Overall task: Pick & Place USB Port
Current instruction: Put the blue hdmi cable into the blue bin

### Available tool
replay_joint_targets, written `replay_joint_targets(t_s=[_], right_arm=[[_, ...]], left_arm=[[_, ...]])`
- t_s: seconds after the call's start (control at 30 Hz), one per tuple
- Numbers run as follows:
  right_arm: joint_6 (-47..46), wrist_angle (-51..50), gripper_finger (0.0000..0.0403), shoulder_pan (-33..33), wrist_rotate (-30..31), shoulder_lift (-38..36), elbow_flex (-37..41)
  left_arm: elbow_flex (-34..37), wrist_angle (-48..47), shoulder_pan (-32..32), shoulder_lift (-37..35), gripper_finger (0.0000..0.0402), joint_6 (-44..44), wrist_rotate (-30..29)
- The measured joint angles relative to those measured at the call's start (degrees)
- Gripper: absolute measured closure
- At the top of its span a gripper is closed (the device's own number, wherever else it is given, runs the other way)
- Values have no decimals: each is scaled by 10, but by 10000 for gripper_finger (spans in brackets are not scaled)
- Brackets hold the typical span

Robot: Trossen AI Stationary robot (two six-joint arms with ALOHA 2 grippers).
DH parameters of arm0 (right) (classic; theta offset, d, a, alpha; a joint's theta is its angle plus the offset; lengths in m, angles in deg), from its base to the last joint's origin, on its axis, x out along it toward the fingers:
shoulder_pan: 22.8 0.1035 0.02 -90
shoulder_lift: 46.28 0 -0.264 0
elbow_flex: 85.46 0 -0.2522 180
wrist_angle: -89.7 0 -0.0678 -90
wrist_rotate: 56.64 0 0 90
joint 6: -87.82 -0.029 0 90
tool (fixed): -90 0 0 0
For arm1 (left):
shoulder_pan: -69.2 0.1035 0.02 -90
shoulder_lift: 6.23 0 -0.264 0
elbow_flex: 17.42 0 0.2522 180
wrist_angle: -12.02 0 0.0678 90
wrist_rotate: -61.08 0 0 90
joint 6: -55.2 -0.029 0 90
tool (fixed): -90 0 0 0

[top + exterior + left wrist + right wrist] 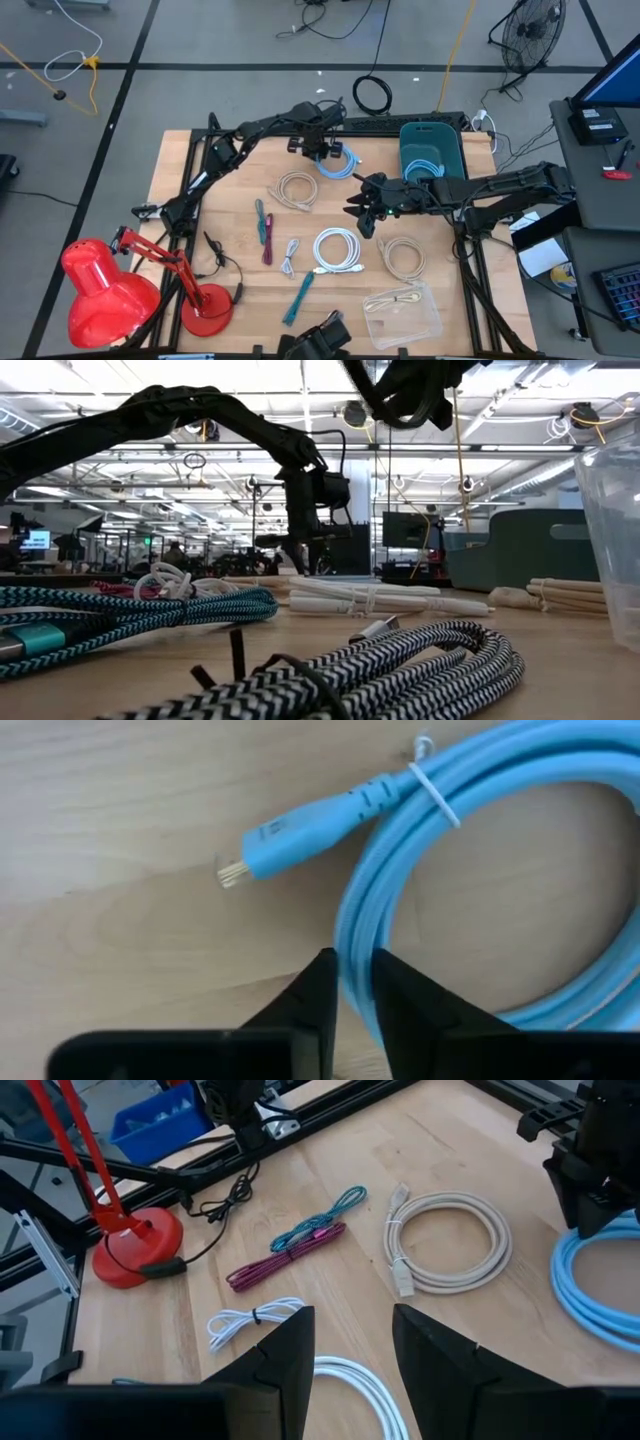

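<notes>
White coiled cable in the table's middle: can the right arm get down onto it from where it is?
Probably yes. The right gripper hovers open, holding nothing, just beside the white coiled cable, and nothing lies over the coil. The left gripper works farther off at the light blue cable.

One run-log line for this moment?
left gripper: jaws closing on light blue cable | right gripper: open, empty, mid-table | green bin: untouched

Counted on the table: three beige cables (294,189), two light-blue (337,163), one white coil (338,249), one small white (291,256), one magenta (267,241), two teal (298,297); one bin (452,160), one lamp (105,290), one tray (415,320).
</notes>
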Motion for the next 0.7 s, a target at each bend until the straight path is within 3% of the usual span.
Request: replay_joint_targets(t_s=[0.2,0.3,0.7], right_arm=[[0,2,275,0,0,-7,0],[2,1,275,0,0,-10,0],[-4,5,275,0,2,-11,0]], left_arm=[[2,-104,6,0,384,-42,-27],[25,-94,10,-4,392,-42,-18],[30,-81,11,-6,279,-15,-27]])
